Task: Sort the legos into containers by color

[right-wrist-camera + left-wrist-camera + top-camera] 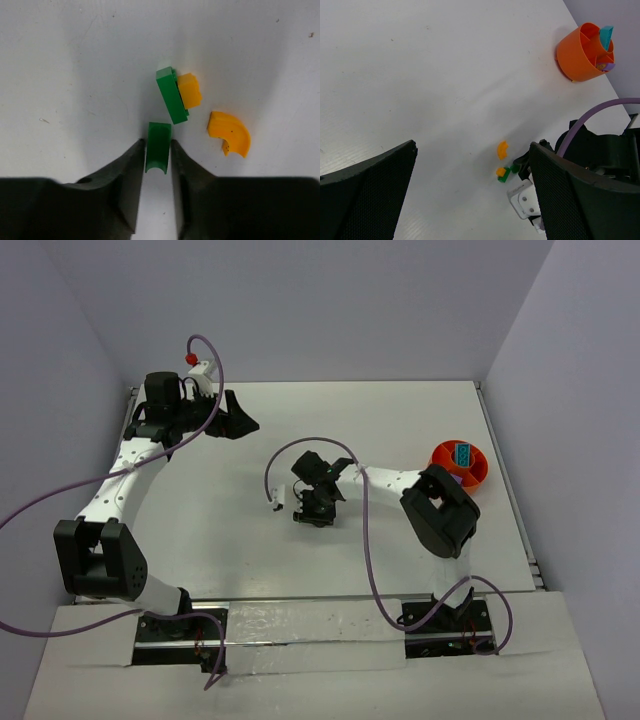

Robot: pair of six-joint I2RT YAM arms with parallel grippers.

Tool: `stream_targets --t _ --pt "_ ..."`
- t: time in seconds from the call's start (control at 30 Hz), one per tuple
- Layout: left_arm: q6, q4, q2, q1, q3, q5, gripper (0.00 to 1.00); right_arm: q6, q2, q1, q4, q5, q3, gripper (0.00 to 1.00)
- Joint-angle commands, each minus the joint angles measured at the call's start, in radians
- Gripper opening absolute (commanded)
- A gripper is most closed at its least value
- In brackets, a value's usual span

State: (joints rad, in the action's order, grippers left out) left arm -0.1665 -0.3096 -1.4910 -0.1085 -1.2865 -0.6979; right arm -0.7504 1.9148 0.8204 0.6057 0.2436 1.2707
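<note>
My right gripper (158,144) is pinched narrow on a small green brick (159,156), which sits on the table (75,60) near the middle, well apart from the bowl.

Bowl (575,55) — orange, round, w/ dividers, near the table's right edge. A teal brick (606,36) stands up in one compartment and a purple-tan piece (606,65) lies in the one beside it. Just past my fingertips a longer green brick (171,95) touches a small orange brick (190,90). A curved orange brick (230,132) lies near, apart from both. My left gripper (472,147) is spread wide at the far-left corner.
</note>
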Motion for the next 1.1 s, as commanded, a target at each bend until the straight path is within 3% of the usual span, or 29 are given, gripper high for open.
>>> stream_targets --t 0.0,0.17,0.3,0.43,0.6,0.77,0.87,1.07 --pt "0.013 0.037 0.001 0.001 -0.004 -0.021 0.99 -0.018 -0.012 0.006 -0.034 -0.025 -0.02 0.26" --pt "0.018 0.028 0.003 0.001 -0.012 -0.018 0.99 -0.014 -0.095 0.004 -0.006 -0.018 -0.036 0.04" --pt "0.022 0.02 0.008 0.001 -0.015 -0.017 0.99 0.033 -0.219 -0.037 0.078 0.077 -0.022 0.0" --pt "0.046 0.015 0.01 -0.001 -0.031 -0.017 0.99 0.065 -0.348 -0.245 0.216 0.232 0.092 0.0" --pt "0.052 0.0 -0.024 -0.019 -0.066 -0.013 0.99 0.043 -0.323 -0.593 0.345 0.32 0.254 0.0" --pt "0.06 0.009 -0.024 -0.038 -0.052 -0.003 0.99 0.106 -0.298 -0.921 0.359 0.376 0.381 0.0" --pt "0.06 0.012 -0.029 -0.042 -0.053 0.001 0.99 0.137 -0.268 -1.055 0.348 0.368 0.429 0.0" --pt "0.058 0.01 -0.04 -0.045 -0.067 -0.004 0.99 0.094 -0.185 -1.203 0.396 0.321 0.494 0.0"
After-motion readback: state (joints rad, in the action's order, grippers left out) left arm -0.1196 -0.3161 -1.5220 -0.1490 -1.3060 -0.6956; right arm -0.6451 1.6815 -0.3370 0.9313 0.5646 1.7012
